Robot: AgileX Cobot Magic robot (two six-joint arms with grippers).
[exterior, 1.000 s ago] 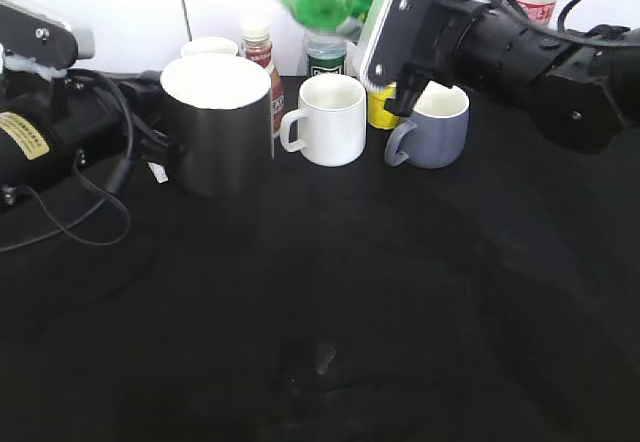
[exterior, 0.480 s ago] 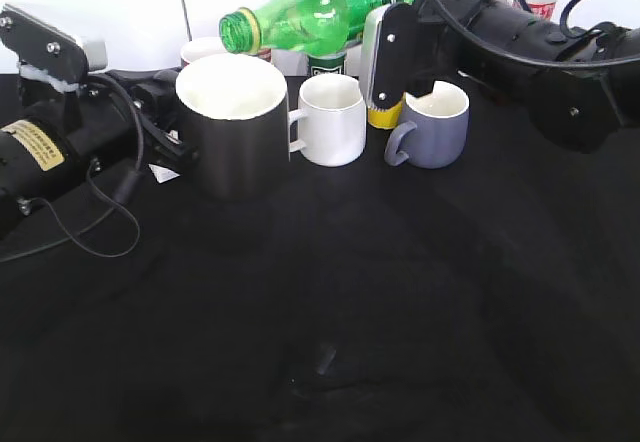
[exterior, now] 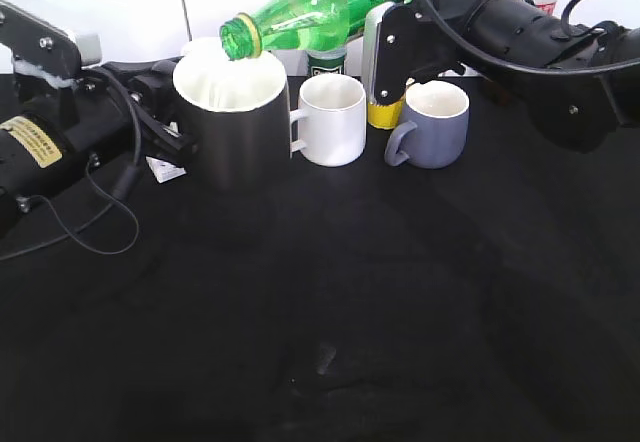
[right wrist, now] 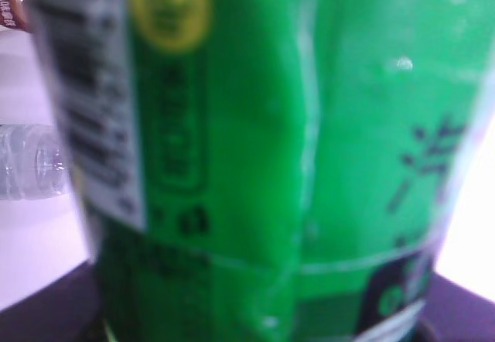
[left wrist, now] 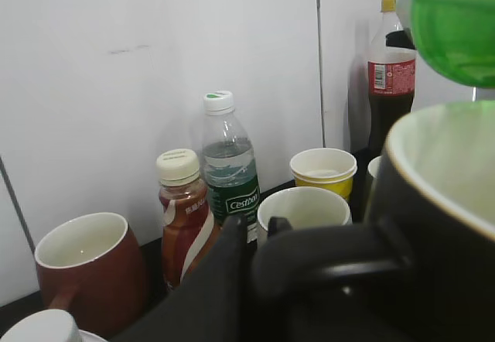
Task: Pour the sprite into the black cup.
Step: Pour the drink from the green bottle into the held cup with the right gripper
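The sprite (exterior: 315,7) is a green plastic bottle, uncapped and tilted down to the left, its mouth just over the rim of the black cup (exterior: 235,127). My right gripper (exterior: 385,37) is shut on the bottle's body; the green label fills the right wrist view (right wrist: 263,156). My left gripper (exterior: 160,132) is shut on the handle of the black cup (left wrist: 433,226), whose white inside shows. The handle (left wrist: 325,257) sits between the jaws in the left wrist view. The bottle's green underside (left wrist: 452,25) hangs above the cup's rim.
A white mug (exterior: 332,119), a grey mug (exterior: 435,124) and a yellow paper cup (exterior: 383,112) stand right of the black cup. Behind are a dark-red mug (left wrist: 85,268), a brown drink bottle (left wrist: 183,218), a clear water bottle (left wrist: 228,172) and a dark soda bottle (left wrist: 389,94).
The sprite has been raised slightly and tilted further, its mouth moving from high above to the black cup's rim. The black cup shifted slightly right and up toward it.
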